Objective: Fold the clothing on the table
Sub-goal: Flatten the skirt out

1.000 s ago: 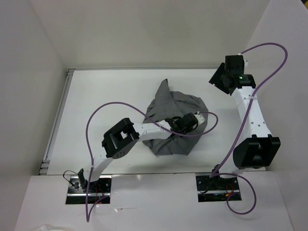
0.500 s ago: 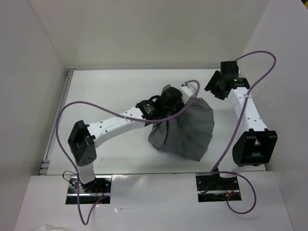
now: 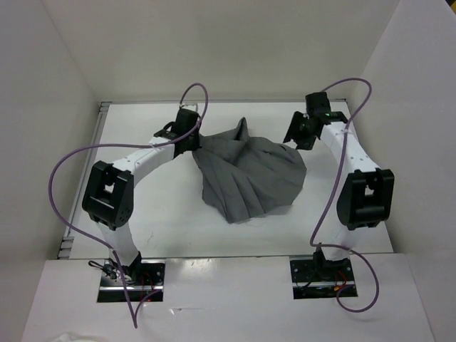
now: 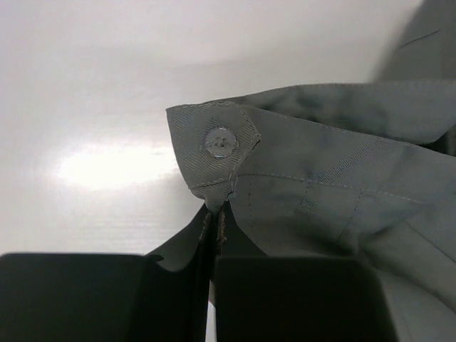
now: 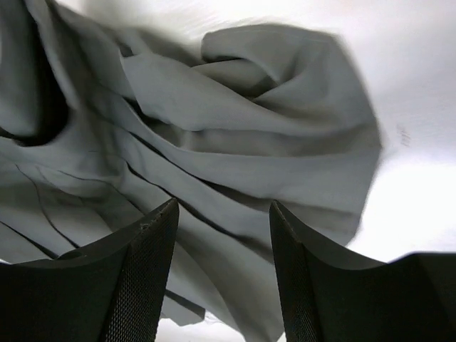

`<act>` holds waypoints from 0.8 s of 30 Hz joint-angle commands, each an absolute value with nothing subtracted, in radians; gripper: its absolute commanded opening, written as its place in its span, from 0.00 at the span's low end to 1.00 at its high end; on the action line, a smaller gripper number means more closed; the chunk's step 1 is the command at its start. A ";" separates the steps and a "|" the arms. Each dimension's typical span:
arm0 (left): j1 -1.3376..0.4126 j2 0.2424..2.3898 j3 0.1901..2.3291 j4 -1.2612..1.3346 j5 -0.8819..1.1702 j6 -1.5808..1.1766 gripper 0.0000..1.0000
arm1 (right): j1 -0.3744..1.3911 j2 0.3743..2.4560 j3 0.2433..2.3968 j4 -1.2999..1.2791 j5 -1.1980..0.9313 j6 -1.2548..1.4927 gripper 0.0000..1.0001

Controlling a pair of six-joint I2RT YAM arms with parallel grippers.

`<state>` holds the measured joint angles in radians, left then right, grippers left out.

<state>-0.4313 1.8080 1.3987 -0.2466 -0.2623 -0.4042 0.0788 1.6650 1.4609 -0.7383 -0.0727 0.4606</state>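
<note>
Top external view: the grey pleated skirt [image 3: 249, 178] lies rumpled near the middle of the white table [image 3: 157, 206], with one fold peaking toward the far edge. The left gripper [image 3: 192, 140] holds the skirt's far left corner. In the left wrist view its jaws are pressed together on the waistband [image 4: 320, 178], just below a clear button [image 4: 220, 141]. The right gripper [image 3: 294, 137] hangs over the skirt's far right edge, fingers [image 5: 142, 271] spread apart above the cloth and clamping nothing.

Overhead camera looks down; both wrist cameras closely face the skirt [image 3: 249, 174].
</note>
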 commanded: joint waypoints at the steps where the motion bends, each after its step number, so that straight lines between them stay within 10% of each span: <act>1: -0.399 1.738 1.326 -0.199 -0.253 -0.560 0.00 | 0.136 1.770 1.534 -0.730 -0.129 0.399 0.59; 9: -0.330 1.802 1.338 -0.247 -0.276 -0.623 0.00 | 0.198 2.116 1.709 -0.712 -0.275 0.325 0.45; 14: -0.278 1.825 1.338 -0.256 -0.276 -0.632 0.00 | 0.198 2.164 1.694 -0.703 -0.258 0.354 0.10; 24: -0.230 1.959 1.454 -0.247 -0.213 -0.589 0.00 | 0.302 1.774 1.208 -0.889 -0.210 0.465 0.07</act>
<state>-0.2409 1.9297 1.3872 -0.2687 -0.2348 -0.6060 0.2302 1.9251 1.3010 -0.7616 -0.1936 0.4259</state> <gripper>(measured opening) 0.014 0.074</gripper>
